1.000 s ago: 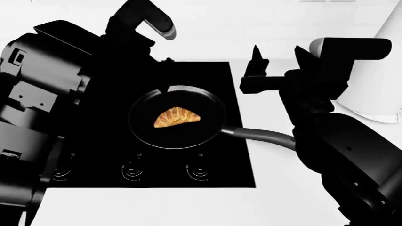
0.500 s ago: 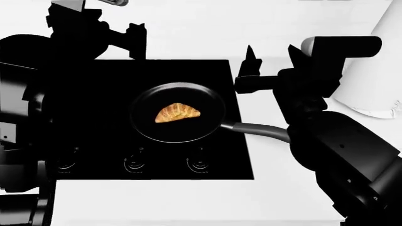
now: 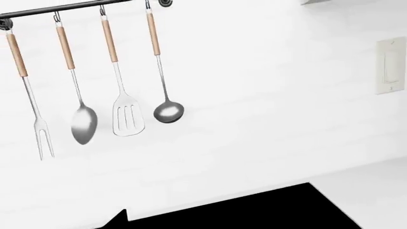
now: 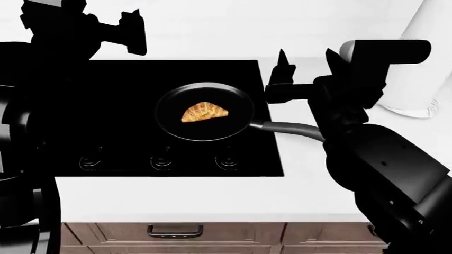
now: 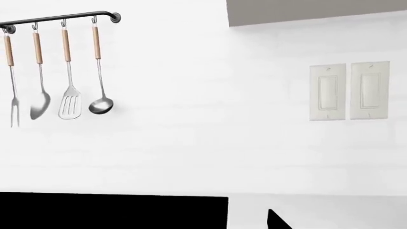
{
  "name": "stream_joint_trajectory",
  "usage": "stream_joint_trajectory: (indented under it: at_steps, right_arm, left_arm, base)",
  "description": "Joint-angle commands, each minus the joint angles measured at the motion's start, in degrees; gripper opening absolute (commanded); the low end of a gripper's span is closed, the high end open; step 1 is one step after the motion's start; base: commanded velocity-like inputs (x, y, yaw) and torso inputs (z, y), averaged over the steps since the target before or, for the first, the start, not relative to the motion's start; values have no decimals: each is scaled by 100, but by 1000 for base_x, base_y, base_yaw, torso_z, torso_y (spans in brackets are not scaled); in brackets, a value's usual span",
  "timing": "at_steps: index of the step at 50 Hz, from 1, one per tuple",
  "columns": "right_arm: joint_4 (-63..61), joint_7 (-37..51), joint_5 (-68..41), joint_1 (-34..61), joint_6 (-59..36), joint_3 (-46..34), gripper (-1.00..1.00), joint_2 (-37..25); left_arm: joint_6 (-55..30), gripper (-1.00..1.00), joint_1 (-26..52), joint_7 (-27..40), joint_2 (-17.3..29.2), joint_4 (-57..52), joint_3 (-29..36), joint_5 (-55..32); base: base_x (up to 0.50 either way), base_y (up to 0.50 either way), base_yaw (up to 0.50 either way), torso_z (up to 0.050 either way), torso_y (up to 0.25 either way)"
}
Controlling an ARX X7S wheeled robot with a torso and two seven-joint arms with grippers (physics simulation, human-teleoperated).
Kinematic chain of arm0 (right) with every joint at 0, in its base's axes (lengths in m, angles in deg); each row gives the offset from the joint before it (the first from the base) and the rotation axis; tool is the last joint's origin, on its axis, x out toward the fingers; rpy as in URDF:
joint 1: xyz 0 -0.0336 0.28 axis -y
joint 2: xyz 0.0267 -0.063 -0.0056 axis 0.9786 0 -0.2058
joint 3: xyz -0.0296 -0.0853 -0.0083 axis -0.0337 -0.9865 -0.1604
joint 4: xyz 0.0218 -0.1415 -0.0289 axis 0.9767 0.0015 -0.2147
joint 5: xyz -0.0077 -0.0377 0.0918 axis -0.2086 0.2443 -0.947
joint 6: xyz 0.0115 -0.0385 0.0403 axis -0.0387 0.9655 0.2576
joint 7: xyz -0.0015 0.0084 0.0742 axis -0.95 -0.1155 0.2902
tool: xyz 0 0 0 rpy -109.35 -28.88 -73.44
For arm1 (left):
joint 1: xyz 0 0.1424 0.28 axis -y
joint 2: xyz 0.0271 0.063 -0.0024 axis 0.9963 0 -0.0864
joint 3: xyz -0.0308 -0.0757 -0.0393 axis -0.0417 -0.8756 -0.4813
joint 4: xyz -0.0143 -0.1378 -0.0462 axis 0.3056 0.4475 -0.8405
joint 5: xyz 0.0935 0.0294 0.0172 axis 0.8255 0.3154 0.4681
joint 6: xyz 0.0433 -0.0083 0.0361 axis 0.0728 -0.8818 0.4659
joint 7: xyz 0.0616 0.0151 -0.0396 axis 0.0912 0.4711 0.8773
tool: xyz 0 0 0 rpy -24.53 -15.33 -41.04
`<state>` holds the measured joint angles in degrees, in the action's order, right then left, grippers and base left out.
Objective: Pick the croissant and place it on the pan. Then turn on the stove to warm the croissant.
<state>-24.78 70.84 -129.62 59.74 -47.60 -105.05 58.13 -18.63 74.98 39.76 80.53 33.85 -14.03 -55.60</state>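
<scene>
The right gripper hangs empty just past the stove's far right corner, though I cannot tell whether it is spread or pressed together. Just beside it, nearer the robot, the croissant lies inside the pan, on the cooktop. The left gripper is raised beyond the far left edge, well apart, equally unreadable.
</scene>
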Motion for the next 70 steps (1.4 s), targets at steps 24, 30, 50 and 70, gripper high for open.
stream_joint_trajectory:
  at_steps: [24,30,50,70]
  right_arm:
    - [71,146,-259,-9,-466,-95,100,-152]
    - [317,354,-602,52,-930,40,100,-158]
    - [155,611,-1228,-234,-1543,121,100,-221]
    - [19,547,-1182,-849,-1264,108,100,-297]
  left_arm:
    - [270,100,-144,31,-8,54,19,-22]
    - [343,100,-110,-7,-24,73,46,-41]
    - [562,100,-134,-29,-85,193,87,-67]
    - [465,100,-213,-7,-77,56,90,-148]
  base:
    - [0,311,0,0,0]
    - [0,0,0,0,0]
    - [0,0,0,0,0]
    - [0,0,0,0,0]
